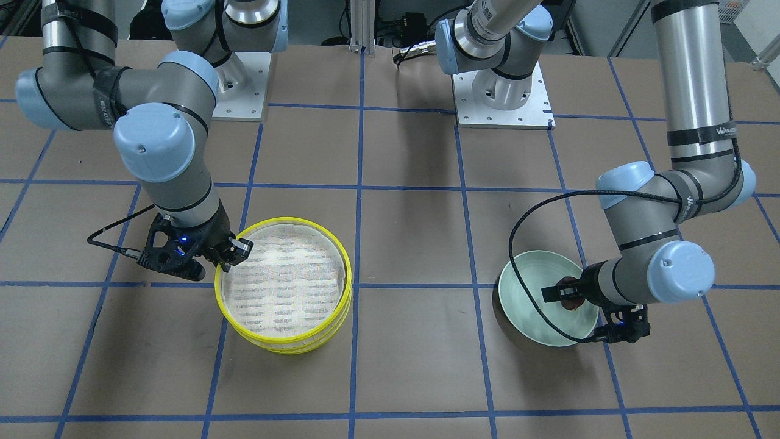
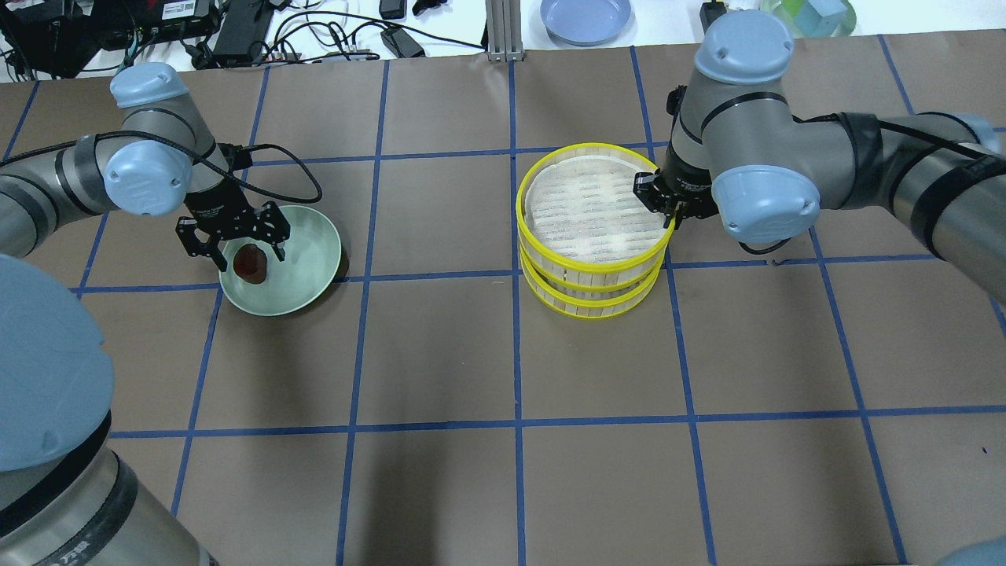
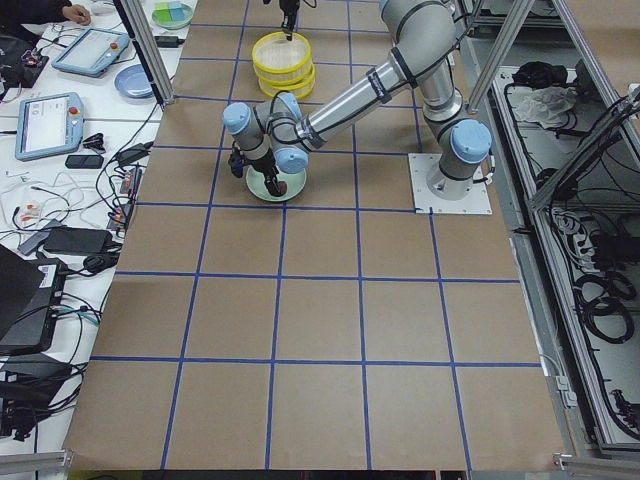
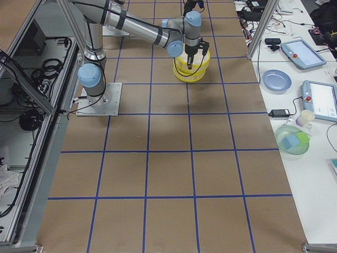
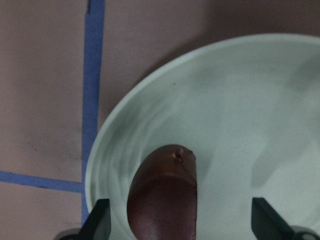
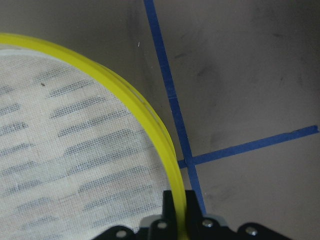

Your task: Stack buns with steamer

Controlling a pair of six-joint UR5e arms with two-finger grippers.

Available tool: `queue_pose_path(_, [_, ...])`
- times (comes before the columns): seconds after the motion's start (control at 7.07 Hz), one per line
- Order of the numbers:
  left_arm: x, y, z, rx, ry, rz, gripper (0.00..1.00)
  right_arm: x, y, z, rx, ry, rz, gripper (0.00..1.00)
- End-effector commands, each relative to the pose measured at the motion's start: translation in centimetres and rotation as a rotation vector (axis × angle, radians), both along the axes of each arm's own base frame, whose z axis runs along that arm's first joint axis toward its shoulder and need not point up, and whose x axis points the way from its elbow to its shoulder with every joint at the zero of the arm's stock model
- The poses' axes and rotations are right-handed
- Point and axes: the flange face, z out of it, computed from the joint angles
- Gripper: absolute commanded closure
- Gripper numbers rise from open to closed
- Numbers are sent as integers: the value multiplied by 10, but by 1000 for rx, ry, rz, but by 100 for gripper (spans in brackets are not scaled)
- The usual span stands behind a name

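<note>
The yellow-rimmed round steamer trays (image 2: 591,277) are stacked on the counter, the top rim clamped by the fingers of the right gripper (image 6: 180,205); the glossy dark brown bun (image 2: 250,264) is left unlifted on the pale green plate (image 2: 308,250), between the parted fingers of the left gripper (image 2: 248,257).

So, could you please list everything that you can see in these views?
trays: two, yellow rims and white bases, stacked on the robot's right half of the table
brown bun: one, glossy dark brown, lying in the plate
plate: one, pale green, on the robot's left half of the table
table: one, brown with a blue tape grid
blue plate: one, on the bench beyond the table
pendants: two, grey and blue, on that bench
left end effector: black, open, straddling the brown bun
right end effector: black, shut on the rim of the top tray
</note>
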Motion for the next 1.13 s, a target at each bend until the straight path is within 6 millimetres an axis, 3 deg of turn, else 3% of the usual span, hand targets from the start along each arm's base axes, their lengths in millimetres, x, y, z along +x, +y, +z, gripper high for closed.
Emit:
queue_pose_path(0.0, [0,0,-8,12,6,-2,21,0,3,-9,23,3,3,100])
queue_pose_path(0.14, [0,0,-8,12,6,-2,39,0,3,-8,24,4,1,100])
queue_pose_path(0.28, [-1,0,-8,12,7,0,67,-1,3,-8,23,6,-2,98])
queue_pose_path(0.42, [-1,0,-8,11,10,0,100,-1,3,-8,23,7,0,85])
queue_pose_path(0.85, [-20,-9,35,-100,122,39,100,-1,4,-9,26,8,-10,0])
queue_pose_path(0.99, [-31,-7,52,-124,116,46,100,-1,5,-7,41,7,-9,0])
